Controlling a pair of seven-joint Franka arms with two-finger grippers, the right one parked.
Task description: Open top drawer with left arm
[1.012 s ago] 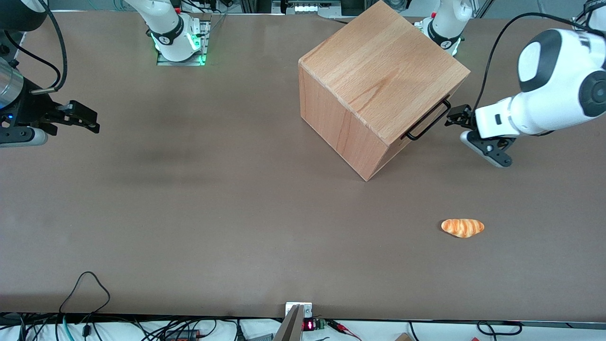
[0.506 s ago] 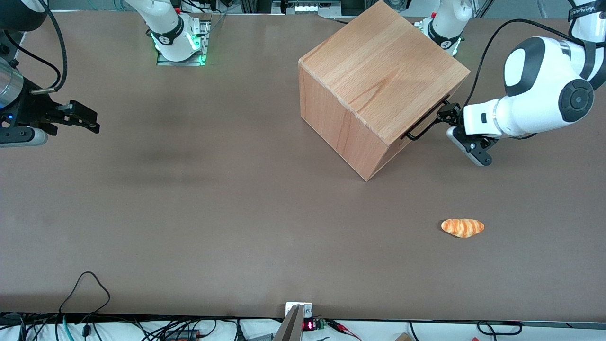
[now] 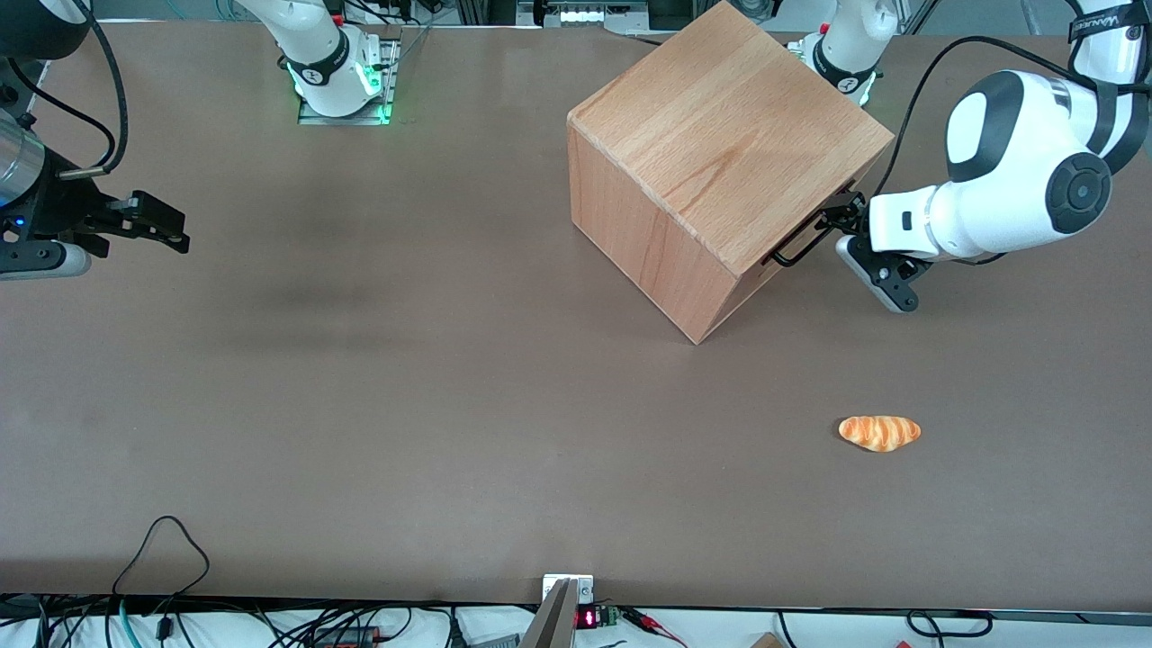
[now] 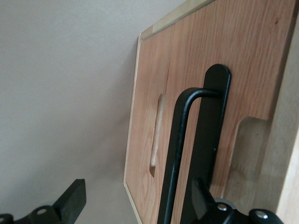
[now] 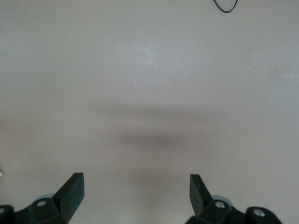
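On the brown worktop (image 3: 360, 405) stands a wooden cube casing (image 3: 720, 144) whose top drawer (image 4: 243, 60) sits pushed in, its black wire handle (image 4: 180, 154) lying between the spread fingers of the left arm's (image 3: 1017, 180) pincer (image 4: 135, 198).

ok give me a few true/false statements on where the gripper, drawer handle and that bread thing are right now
1. The gripper is at the black wire handle of the top drawer. True.
2. The gripper's fingers are shut tight on the handle. False: the wrist view shows them spread apart, with the handle bar between them.
3. The top drawer is pulled well out of the wooden casing. False: its front sits about flush with the casing; it is not yet opened.
4. The bread roll lies on the table, nearer the front camera than the casing. True.
5. The bread roll sits on top of the casing. False: the casing's top is bare wood.
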